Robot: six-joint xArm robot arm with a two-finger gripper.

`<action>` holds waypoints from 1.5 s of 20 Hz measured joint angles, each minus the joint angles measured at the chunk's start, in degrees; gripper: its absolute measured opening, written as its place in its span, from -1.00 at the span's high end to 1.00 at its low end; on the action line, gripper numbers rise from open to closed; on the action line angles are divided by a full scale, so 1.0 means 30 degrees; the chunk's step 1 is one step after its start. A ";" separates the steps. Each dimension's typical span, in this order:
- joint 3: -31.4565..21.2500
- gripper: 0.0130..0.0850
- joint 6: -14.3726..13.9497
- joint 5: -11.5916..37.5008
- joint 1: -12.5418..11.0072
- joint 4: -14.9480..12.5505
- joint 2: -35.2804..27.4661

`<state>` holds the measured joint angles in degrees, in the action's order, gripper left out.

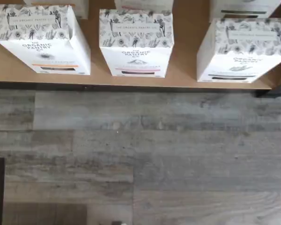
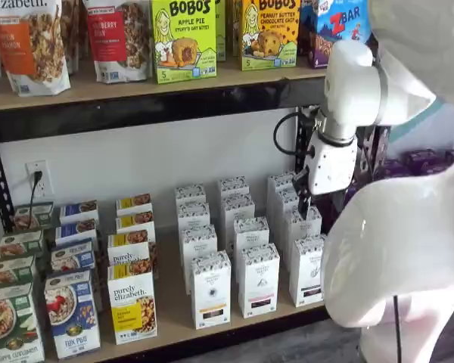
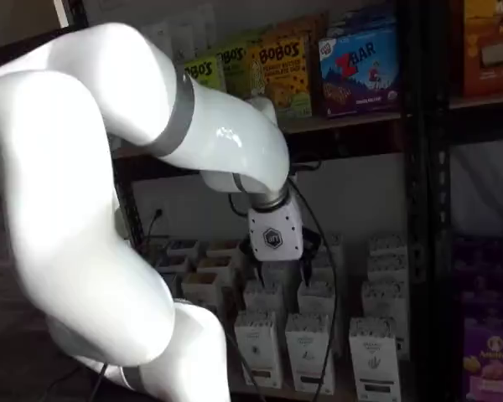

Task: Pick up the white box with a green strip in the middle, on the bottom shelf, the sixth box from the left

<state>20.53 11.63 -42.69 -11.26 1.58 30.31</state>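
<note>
Now hand [image 2: 306, 198] hovering above bottom shelf [image 2: 174, 306], apparently spread, empty; next descending onto green-strip box [image 2: 307, 270].

Mock shop aisle, black steel rack [image 2: 159, 106], stocked snack boxes [image 2: 183, 39], wood-look floor [image 1: 140, 154]

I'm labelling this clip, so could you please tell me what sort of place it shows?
Probably a mock grocery aisle or test lab: a black steel rack stocked with boxed snacks, rows of white boxes on the bottom shelf, and a white robot arm in front.
</note>
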 joint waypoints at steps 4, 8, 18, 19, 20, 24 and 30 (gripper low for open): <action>-0.0309 -1.00 -0.1016 0.2730 0.0665 -0.0528 -0.2178; -0.0152 -1.00 -0.1890 0.5073 0.1124 -0.1021 -0.4480; 0.2873 -1.00 -0.5518 0.8919 0.1869 -0.4073 -1.1823; 0.3297 -1.00 -0.4996 0.9072 0.1880 -0.3521 -1.2504; 0.3695 -1.00 -0.4239 0.9268 0.1879 -0.2723 -1.3169; 0.5250 -1.00 -0.1872 0.9994 0.1543 -0.0624 -1.5556; 0.7723 -1.00 -0.1783 0.9653 0.0801 -0.1304 -1.8215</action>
<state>43.70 6.28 -13.74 -8.85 -2.33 -24.33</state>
